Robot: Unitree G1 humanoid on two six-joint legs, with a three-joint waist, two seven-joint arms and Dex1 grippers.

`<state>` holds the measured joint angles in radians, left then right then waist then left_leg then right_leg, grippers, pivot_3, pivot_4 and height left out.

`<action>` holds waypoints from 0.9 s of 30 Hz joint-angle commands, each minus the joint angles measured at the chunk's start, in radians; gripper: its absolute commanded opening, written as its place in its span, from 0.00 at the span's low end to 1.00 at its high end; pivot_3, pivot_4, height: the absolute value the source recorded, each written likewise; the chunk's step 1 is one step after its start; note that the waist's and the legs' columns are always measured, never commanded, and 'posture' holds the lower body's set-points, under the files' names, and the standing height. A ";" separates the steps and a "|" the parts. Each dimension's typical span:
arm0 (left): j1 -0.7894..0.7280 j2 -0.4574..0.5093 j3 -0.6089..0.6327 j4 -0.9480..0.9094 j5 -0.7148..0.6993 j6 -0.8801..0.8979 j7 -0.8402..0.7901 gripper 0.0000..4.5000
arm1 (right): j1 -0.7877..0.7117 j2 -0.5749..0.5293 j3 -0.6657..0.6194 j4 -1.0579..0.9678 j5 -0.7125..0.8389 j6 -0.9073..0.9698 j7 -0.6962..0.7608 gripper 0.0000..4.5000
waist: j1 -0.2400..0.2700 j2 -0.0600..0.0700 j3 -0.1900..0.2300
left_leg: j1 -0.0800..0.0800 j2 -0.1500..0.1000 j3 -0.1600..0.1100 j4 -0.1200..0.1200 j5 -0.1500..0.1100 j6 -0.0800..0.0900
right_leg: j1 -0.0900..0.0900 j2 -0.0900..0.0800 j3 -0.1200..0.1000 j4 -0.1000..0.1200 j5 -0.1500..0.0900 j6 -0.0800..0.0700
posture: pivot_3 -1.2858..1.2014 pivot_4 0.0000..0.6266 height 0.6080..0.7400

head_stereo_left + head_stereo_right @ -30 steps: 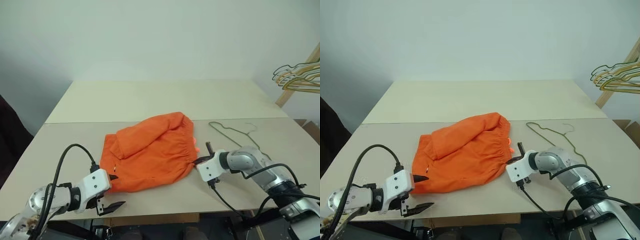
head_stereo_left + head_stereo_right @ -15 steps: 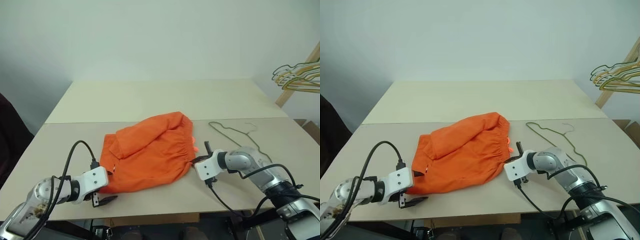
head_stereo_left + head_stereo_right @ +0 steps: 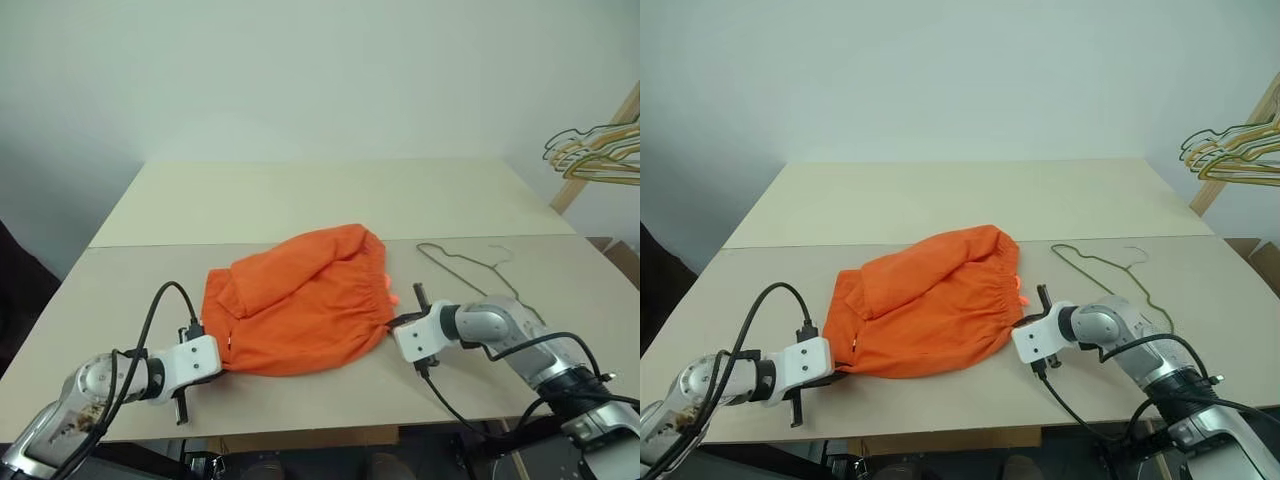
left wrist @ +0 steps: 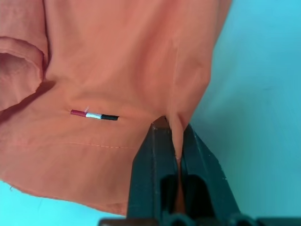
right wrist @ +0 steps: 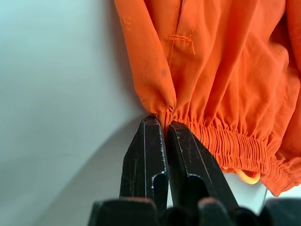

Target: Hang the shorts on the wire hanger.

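Near edge of the pale beige counter [image 3: 120,300]: left gripper [image 4: 170,136] pinched tight on a fold of cloth at the leg-hem end of the bright orange cloth shorts [image 3: 300,310] — jaws fully closed with a ridge of fabric squeezed between them. Right gripper [image 5: 159,126] likewise clamped, on the corner of the gathered elastic waistband [image 5: 235,141], no gap showing between its fingers.

The shorts lie crumpled flat on the counter between the two grippers, one leg folded over on top, small striped tag [image 4: 94,115] near the left grip.

Handling, as a judgement: light, limp, no stiffness — will sag and bunch once lifted; thin fabric could slide out of a shallow pinch. Waistband is the best hold, thicker and ridged. Two grips at opposite ends should let it be stretched out.

Just beyond the right gripper, apart from the shorts, lies the thin grey-green triangular wire hanger [image 3: 470,268], flat on the counter — springy, light, likely to skid if pushed.

Farther right, bunched yellow and green hangers [image 3: 595,155] on a wooden rack [image 3: 600,160].
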<state>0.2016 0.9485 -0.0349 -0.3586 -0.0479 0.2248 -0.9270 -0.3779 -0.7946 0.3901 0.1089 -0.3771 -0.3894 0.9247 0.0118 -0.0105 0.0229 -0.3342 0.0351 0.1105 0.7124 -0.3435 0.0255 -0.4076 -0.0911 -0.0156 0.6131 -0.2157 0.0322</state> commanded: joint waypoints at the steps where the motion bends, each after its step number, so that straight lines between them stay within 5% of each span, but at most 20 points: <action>1: 0.030 0.041 0.052 -0.075 0.039 0.019 0.012 0.00 | 0.048 -0.074 -0.061 -0.172 0.143 0.106 0.133 0.00 | 0.003 0.000 0.000 | -0.001 0.000 0.000 0.000 0.000 0.000 | -0.001 0.000 0.000 0.000 0.000 0.000 | 0.55 0.00 1.00; 6: 0.053 0.133 0.116 -0.168 -0.013 0.067 -0.090 0.00 | 0.066 -0.167 -0.095 -0.354 0.320 0.255 0.298 0.00 | 0.003 -0.001 0.000 | -0.002 0.001 -0.001 0.001 -0.004 0.007 | -0.003 0.000 0.000 0.000 0.000 0.000 | 0.55 0.00 1.00; 9: -0.114 0.101 0.067 -0.112 -0.017 0.045 -0.082 0.00 | -0.020 -0.147 -0.102 -0.324 0.370 0.330 0.337 0.00 | 0.003 -0.001 0.001 | 0.000 0.001 -0.001 0.000 -0.005 0.008 | -0.001 0.000 0.000 0.000 0.000 0.000 | 0.55 0.00 1.00; 12: -0.388 -0.031 -0.044 0.078 0.069 -0.001 0.002 0.00 | -0.174 -0.073 -0.082 -0.151 0.287 0.335 0.270 0.00 | 0.011 0.000 0.000 | 0.003 0.001 -0.001 0.001 -0.004 0.007 | 0.003 0.001 -0.001 0.000 0.001 -0.001 | 0.54 0.00 1.00; 17: -0.877 -0.264 -0.129 0.499 0.318 -0.048 0.376 0.00 | -0.495 0.079 -0.082 0.215 0.087 0.339 -0.042 0.00 | 0.011 -0.001 -0.001 | 0.003 0.000 0.000 0.000 0.004 -0.005 | 0.004 0.003 -0.003 0.000 0.003 -0.003 | 0.54 0.00 1.00; 21: -1.215 -0.364 -0.022 0.737 0.406 -0.150 0.841 0.00 | -0.726 0.154 -0.123 0.451 -0.080 0.263 -0.531 0.00 | -0.004 -0.002 0.000 | -0.011 -0.002 -0.002 0.000 0.006 -0.006 | -0.009 0.002 -0.006 0.003 0.004 -0.001 | 0.54 0.00 1.00; 24: -1.260 -0.349 0.063 0.695 0.377 -0.239 0.945 0.00 | -0.772 0.166 -0.175 0.471 -0.108 0.178 -0.781 0.00 | -0.027 -0.001 -0.003 | -0.019 -0.003 -0.003 -0.006 0.007 -0.006 | -0.022 -0.001 -0.010 0.003 0.005 -0.001 | 0.54 0.00 1.00; 27: -1.149 -0.291 0.128 0.539 0.319 -0.346 0.882 0.00 | -0.710 0.145 -0.194 0.383 -0.082 0.090 -0.785 0.00 | -0.053 -0.001 -0.003 | -0.014 -0.003 -0.002 -0.019 0.007 -0.007 | -0.021 -0.005 -0.026 -0.001 0.004 -0.002 | 0.53 0.00 1.00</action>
<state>-1.0097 0.6076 0.0263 0.2761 0.3059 -0.0636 -0.0244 -1.1240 -0.6169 0.2423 0.5450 -0.4760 -0.2496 0.1563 -0.0410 -0.0111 0.0197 -0.3478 0.0333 0.1080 0.6924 -0.3365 0.0180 -0.4284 -0.0965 -0.0444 0.6119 -0.2122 0.0300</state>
